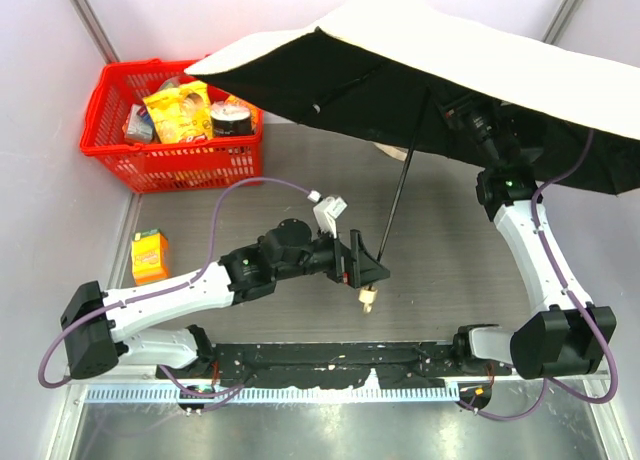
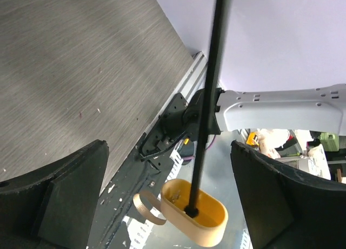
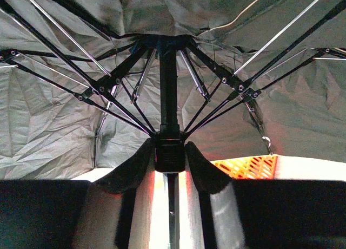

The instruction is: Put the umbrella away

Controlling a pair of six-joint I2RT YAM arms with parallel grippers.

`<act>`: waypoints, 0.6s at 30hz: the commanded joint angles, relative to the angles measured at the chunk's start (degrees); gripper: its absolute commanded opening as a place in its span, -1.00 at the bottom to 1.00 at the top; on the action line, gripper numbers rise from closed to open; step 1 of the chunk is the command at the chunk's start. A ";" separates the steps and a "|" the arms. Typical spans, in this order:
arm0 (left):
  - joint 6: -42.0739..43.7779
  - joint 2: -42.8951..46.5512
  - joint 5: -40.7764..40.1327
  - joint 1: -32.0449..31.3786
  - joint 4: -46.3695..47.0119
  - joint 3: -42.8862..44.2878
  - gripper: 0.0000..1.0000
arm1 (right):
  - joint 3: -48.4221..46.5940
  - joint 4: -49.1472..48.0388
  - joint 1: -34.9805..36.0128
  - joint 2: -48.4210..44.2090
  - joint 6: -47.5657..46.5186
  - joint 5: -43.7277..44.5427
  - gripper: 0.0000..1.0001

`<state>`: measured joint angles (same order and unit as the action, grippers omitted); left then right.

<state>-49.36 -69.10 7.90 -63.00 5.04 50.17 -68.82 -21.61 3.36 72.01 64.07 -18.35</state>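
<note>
Left wrist view shows the left gripper (image 2: 172, 203) gaping around the umbrella (image 2: 208, 97) shaft, untouched; the right gripper (image 3: 170, 170) clamps the runner (image 3: 169, 151), six o'clock of the hub. Best to slide it straight along.

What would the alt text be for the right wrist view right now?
The right arm's fingers are closed on the black sliding collar of the open umbrella, seen from below, its ribs fanning out under the spread canopy. A bit of orange basket mesh shows past the canopy's edge at lower right.
</note>
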 commanded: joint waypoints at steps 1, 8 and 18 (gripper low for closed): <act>3.22 0.73 -1.93 0.16 -2.39 6.51 0.96 | 0.87 -5.99 -0.28 -3.10 -0.88 0.24 -1.00; 1.29 -3.76 2.20 -0.01 -3.20 6.79 0.36 | -0.79 -6.17 -0.28 -2.49 -0.62 1.03 -1.00; 0.15 -3.41 3.53 -2.12 -2.49 4.94 -0.77 | -5.88 -3.28 -0.28 0.15 -3.68 1.39 -1.00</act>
<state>-49.34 -73.76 10.41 -64.69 1.61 55.24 -68.45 -20.97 3.25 72.31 62.43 -18.13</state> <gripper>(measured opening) 0.286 0.295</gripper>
